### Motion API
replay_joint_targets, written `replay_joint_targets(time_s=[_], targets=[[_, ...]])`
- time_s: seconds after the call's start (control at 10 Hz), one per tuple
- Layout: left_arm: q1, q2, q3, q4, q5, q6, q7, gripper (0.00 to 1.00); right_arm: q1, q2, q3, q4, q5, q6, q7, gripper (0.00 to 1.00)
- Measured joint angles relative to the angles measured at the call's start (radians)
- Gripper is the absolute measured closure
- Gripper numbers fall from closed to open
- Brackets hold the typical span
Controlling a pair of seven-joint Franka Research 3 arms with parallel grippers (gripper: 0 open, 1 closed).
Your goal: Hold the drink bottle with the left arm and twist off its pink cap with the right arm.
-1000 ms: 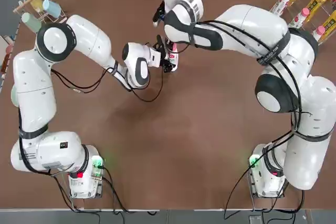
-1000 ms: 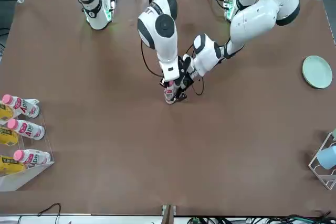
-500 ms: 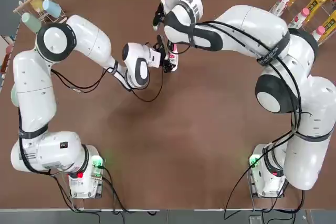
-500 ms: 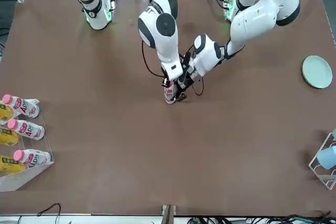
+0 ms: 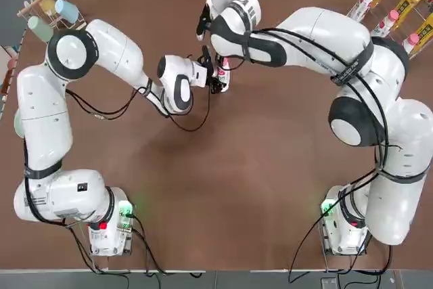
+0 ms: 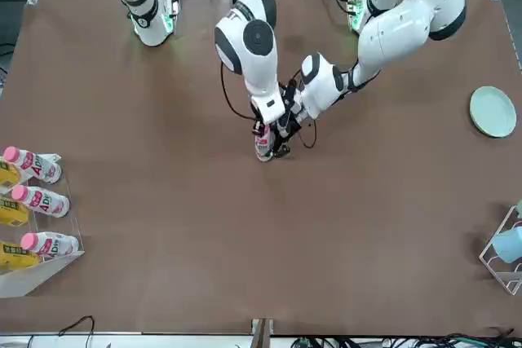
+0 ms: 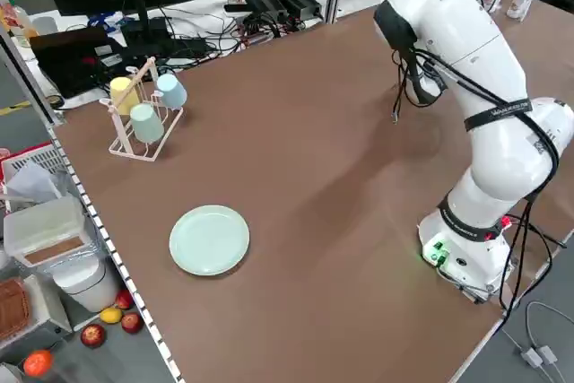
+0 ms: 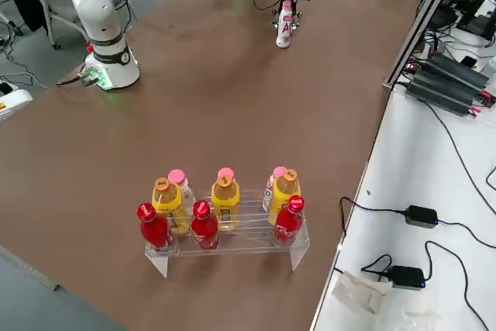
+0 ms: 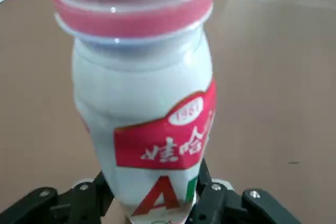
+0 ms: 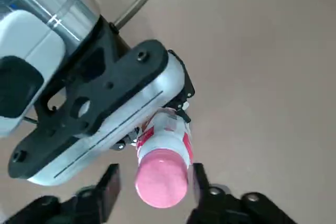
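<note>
Two grippers at the bottle (image 9: 142, 77). Left gripper (image 9: 152, 195): clenched on bottle, low on its body. Cap (image 10: 161, 179) on bottle's neck. Right gripper (image 10: 156, 169): released, fingers apart, one on either side of cap at bottle's top. Plate (image 6: 493, 112) well apart from bottle, robot's left. Cup rack (image 7: 136, 152) also left of bottle, farther from arm bases. Drinks rack (image 8: 244, 243) well right of bottle.

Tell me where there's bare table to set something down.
Bare: the middle of the brown table, between the bottle rack and the cup rack; also between the two arm bases. Crowded: around the drink bottle, where both claws meet.
</note>
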Motion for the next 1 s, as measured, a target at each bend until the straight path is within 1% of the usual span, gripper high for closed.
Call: replay_joint_targets(time_s=[0.1, 0.2, 0.3, 0.8, 1.0], targets=[[0.0, 0.0, 0.0, 0.0, 0.0, 0.0, 0.0, 0.38, 0.003, 0.0, 0.0, 0.0, 0.0, 0.0, 0.0, 0.15], [0.0, 0.0, 0.0, 0.0, 0.001, 0.0, 0.0, 0.38, 0.004, 0.0, -0.001, 0.0, -0.002, -0.001, 0.0, 0.01], [0.0, 0.0, 0.0, 0.0, 0.001, 0.0, 0.0, 0.38, 0.004, 0.0, -0.003, 0.0, -0.002, -0.001, 0.012, 0.0], [0.001, 0.001, -0.001, 0.0, 0.001, 0.0, -0.002, 0.38, 0.003, -0.002, -0.014, 0.008, -0.003, -0.016, 0.201, 0.0], [0.001, 0.001, -0.001, 0.0, 0.001, 0.0, -0.002, 0.38, -0.018, -0.007, -0.024, 0.017, -0.003, -0.041, 0.24, 0.0]])
